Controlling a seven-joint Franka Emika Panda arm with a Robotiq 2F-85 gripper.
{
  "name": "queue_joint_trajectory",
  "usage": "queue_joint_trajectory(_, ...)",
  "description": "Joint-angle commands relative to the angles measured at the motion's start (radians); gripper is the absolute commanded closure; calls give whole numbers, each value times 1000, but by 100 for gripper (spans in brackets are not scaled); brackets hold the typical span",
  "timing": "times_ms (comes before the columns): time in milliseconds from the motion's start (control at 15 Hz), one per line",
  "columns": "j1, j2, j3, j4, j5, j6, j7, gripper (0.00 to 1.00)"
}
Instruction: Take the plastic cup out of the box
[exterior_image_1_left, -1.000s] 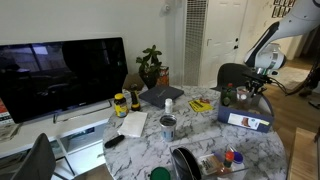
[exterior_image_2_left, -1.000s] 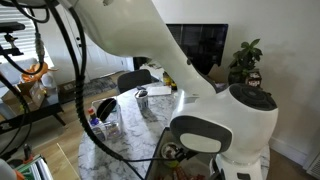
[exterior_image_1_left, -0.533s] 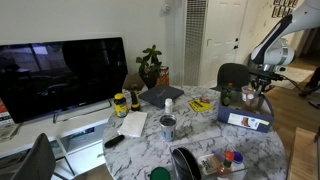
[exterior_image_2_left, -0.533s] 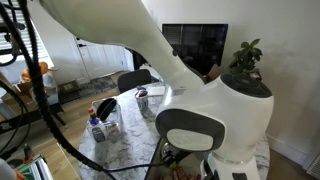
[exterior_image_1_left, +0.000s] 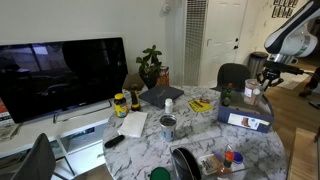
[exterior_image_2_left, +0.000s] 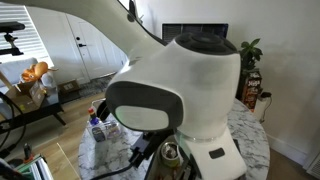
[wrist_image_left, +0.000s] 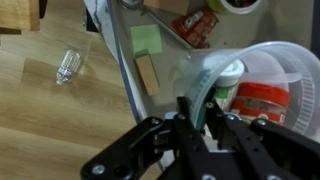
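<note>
Whitish plastic cup (exterior_image_1_left: 252, 91), in air above blue-grey box (exterior_image_1_left: 246, 121)

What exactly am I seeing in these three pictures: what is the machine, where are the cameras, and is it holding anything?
It is a single robot arm ending in a two-fingered gripper. Two cameras stand in the room. In an exterior view you see the marble table with a blue-grey box, a silvery can and clutter. In an exterior view the arm's white housing blocks nearly everything. The third camera rides on the wrist. There the gripper pinches the plastic cup by its wall, apparently above the box.
</note>
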Motion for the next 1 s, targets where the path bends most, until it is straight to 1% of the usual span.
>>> queue_joint_trajectory(0,7,-248,38,-166,-85,44,-50,94)
queue_joint_trajectory(67,9,-300,68,-192,-110,58,-31,94)
queue_joint_trajectory(200,16,-391,144,-225,-146,45,-18,94)
queue_joint_trajectory(333,52,-460,225,-233,-136,33,-17,94)
queue_joint_trajectory(400,75,-493,261,-226,-125,-18,-20,94)
queue_joint_trajectory(467,41,-394,222,-188,-113,16,-36,94)
queue_joint_trajectory(533,54,-416,247,-188,-111,9,-20,77)
queue_joint_trajectory(600,55,-420,251,-188,-111,9,-15,77)
queue_joint_trajectory(933,40,-390,228,-187,-111,10,-26,77)
